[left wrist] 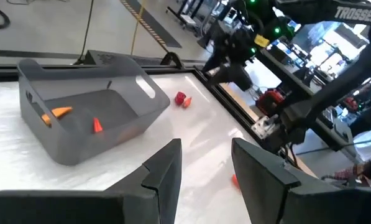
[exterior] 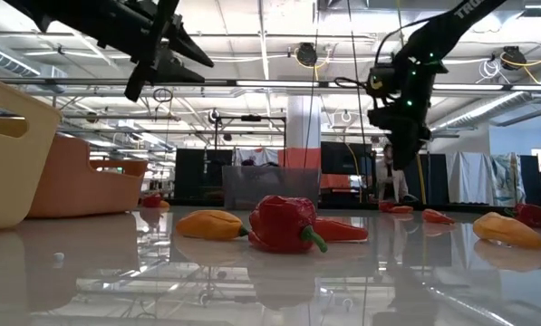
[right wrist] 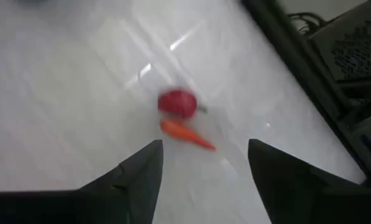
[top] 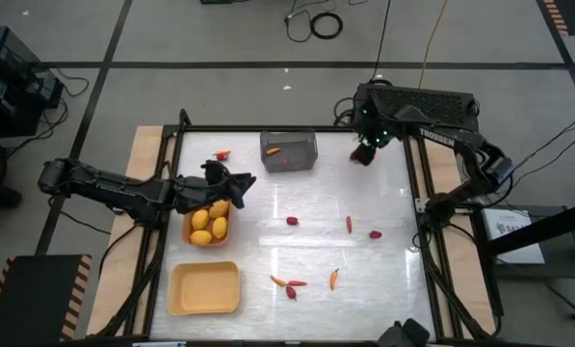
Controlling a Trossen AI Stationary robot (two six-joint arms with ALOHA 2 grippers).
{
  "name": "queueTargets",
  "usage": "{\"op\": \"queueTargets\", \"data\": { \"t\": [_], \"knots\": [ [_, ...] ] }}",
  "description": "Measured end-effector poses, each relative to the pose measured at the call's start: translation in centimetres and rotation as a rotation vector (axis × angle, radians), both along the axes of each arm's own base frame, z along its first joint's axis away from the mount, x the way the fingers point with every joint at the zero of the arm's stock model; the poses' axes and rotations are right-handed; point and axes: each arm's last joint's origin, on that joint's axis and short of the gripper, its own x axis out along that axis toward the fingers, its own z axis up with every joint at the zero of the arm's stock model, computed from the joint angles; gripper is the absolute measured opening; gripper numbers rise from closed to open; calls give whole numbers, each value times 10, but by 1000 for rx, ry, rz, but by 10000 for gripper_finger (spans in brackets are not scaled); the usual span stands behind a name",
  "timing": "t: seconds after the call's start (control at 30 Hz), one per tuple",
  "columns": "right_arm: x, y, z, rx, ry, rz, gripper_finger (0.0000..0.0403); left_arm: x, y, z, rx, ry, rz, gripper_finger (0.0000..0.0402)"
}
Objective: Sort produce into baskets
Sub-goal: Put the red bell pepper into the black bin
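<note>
My left gripper [top: 233, 185] is open and empty, above the far end of the orange-brown tray [top: 187, 229], which holds yellow oval fruits [top: 210, 220]. Its wrist view [left wrist: 204, 168] looks toward the grey bin [left wrist: 86, 118], which holds an orange piece and a small red one. My right gripper [top: 366, 152] is open and empty near the far right corner. In its wrist view [right wrist: 204, 168] a red pepper [right wrist: 178, 102] and a carrot [right wrist: 186, 135] lie on the table just ahead of the fingers. The pale yellow tray [top: 205, 287] stands near the front left.
Loose pieces lie on the white table: a red one [top: 292, 221], a carrot [top: 349, 225], a red one [top: 375, 234], a carrot [top: 333, 279], a small cluster [top: 288, 284] and two pieces [top: 222, 153] left of the bin. A black frame [top: 418, 222] borders the table.
</note>
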Motion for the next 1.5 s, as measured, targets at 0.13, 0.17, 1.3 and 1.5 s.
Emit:
{"op": "queueTargets", "data": {
  "t": [0.13,0.17,1.3,1.5],
  "knots": [
    [-5,1,-7,29,105,197,252,1,5,0,-19,-1,-20,148],
    [-5,2,-9,37,129,255,254,1,5,0,-22,0,-29,148],
    [14,-24,-82,109,350,595,240,1,5,1,-41,-30,-28,148],
    [14,-24,-85,123,349,596,188,1,5,1,-40,-27,-28,148]
  ]
}}
